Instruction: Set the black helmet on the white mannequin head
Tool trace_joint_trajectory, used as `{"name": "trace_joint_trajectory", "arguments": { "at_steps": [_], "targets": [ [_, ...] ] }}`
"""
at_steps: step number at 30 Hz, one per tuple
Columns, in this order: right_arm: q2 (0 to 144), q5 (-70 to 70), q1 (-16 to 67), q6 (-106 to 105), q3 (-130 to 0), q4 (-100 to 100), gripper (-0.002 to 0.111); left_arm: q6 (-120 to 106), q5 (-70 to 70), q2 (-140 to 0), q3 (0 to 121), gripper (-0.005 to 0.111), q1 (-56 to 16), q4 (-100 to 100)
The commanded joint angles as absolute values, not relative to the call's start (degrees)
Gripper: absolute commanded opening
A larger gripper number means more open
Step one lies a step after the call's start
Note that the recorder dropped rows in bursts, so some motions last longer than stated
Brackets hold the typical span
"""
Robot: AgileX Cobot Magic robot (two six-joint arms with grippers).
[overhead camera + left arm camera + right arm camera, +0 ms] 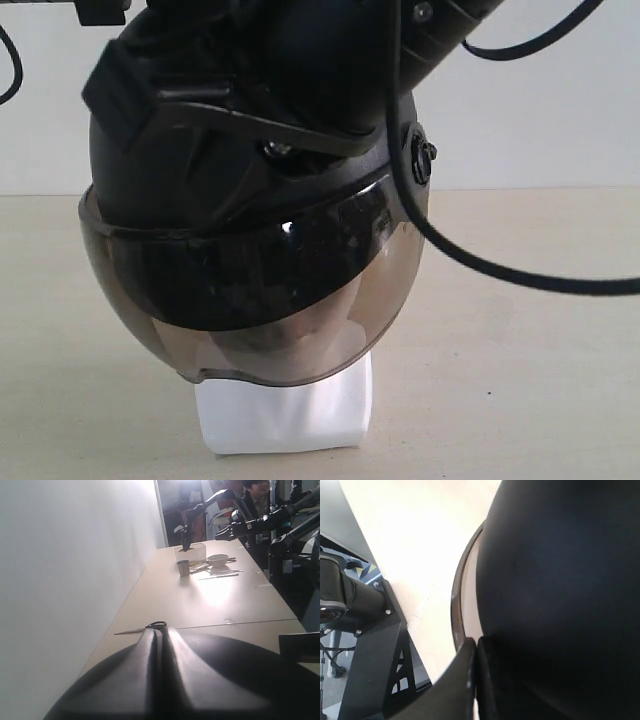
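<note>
The black helmet (250,170) sits over the white mannequin head (285,415), hiding all but the neck end. The left gripper (159,635) and right gripper (476,645), jaws together and holding nothing, lie against the shell. Risk: sideways drag on lift-off, or the cable (480,262) snagging, could topple the top-heavy head on the counter (540,380).
</note>
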State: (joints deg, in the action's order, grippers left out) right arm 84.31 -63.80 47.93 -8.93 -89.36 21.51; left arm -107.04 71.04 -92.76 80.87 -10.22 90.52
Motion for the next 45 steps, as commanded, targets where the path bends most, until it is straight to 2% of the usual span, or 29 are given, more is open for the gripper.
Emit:
{"name": "trace_joint_trajectory", "arguments": {
  "at_steps": [1, 8, 15, 23, 30, 34, 38, 45],
  "targets": [
    [85.2, -64.6, 47.4, -9.3, -87.8, 16.9, 0.0, -106.7, 70.0, -93.8, 80.4, 0.004, -10.7, 86.1],
    [85.1, -64.7, 47.4, -9.3, -87.8, 15.6, 0.0, -106.7, 70.0, -93.8, 80.4, 0.004, -10.7, 86.1],
    [76.7, -60.2, 47.4, -13.8, -91.0, 16.9, 0.0, -106.1, 70.0, -91.4, 80.4, 0.004, -10.4, 85.9],
    [63.5, -58.5, 47.4, -6.2, -91.9, -5.9, 0.0, -105.0, 63.7, -82.1, 80.4, 0.004, -5.9, 84.5],
    [54.4, -70.0, 47.4, 5.1, -90.4, -25.0, 0.0, -92.7, 55.9, -71.5, 80.4, 0.004, 0.9, 79.8],
    [46.1, -70.0, 47.4, 12.1, -81.2, -29.5, 0.0, -77.3, 48.9, -62.7, 79.6, 0.004, 4.2, 56.2],
    [33.9, -66.1, 47.4, 22.1, -66.9, -31.6, 0.0, -49.9, 35.9, -52.3, 72.5, 0.004, 5.4, 31.9],
    [12.1, -46.1, 47.4, 39.6, -39.2, -37.4, 0.0, -26.6, 26.0, -36.2, 53.3, 0.004, 5.6, 20.0]
  ]
}}
